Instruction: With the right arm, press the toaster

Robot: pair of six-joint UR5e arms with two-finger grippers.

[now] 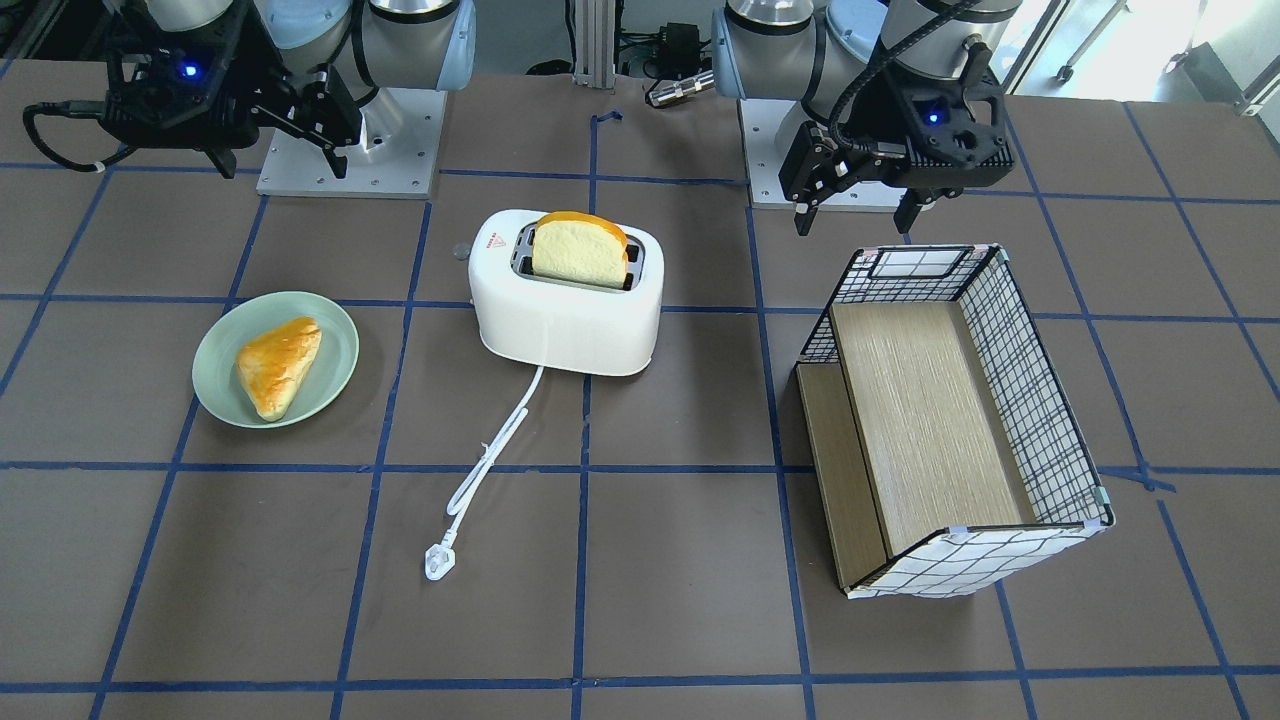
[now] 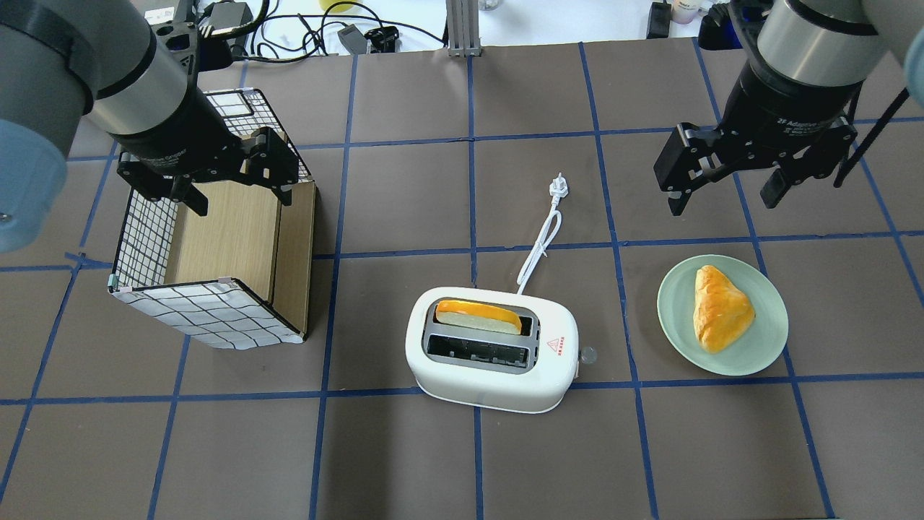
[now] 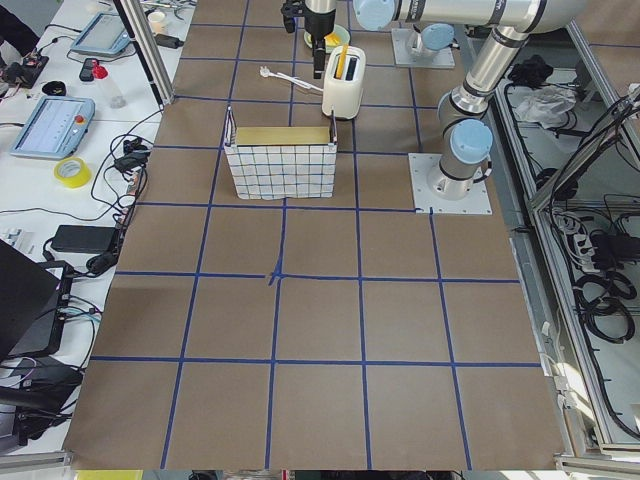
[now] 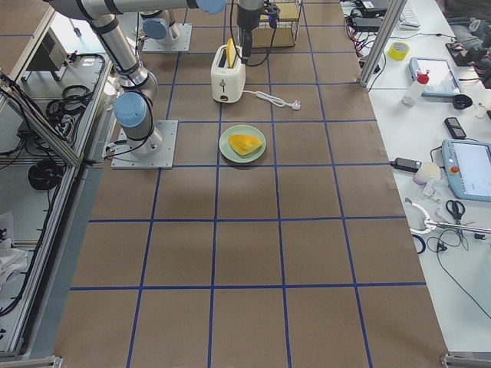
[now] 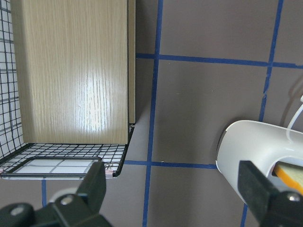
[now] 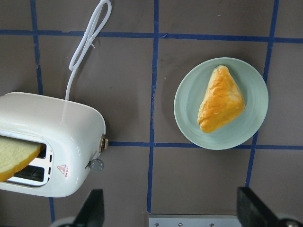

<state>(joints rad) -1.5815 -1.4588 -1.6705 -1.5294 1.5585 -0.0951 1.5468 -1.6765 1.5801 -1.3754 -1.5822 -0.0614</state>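
The white two-slot toaster [image 2: 491, 375] stands mid-table with a bread slice [image 2: 478, 316] sticking up from its far slot. Its grey lever knob [image 2: 588, 354] points toward the plate side and also shows in the right wrist view [image 6: 96, 164]. Its white cord and plug [image 2: 557, 188] lie on the table. My right gripper [image 2: 722, 202] is open and empty, raised above the table beyond the plate, well apart from the toaster [image 1: 565, 310]. My left gripper [image 2: 240, 204] is open and empty above the basket.
A pale green plate [image 2: 765, 347] with a golden pastry [image 2: 718, 309] sits to the right of the toaster. A checked wire basket [image 2: 209, 318] with a wooden insert lies on its side at the left. Blue tape lines grid the brown table.
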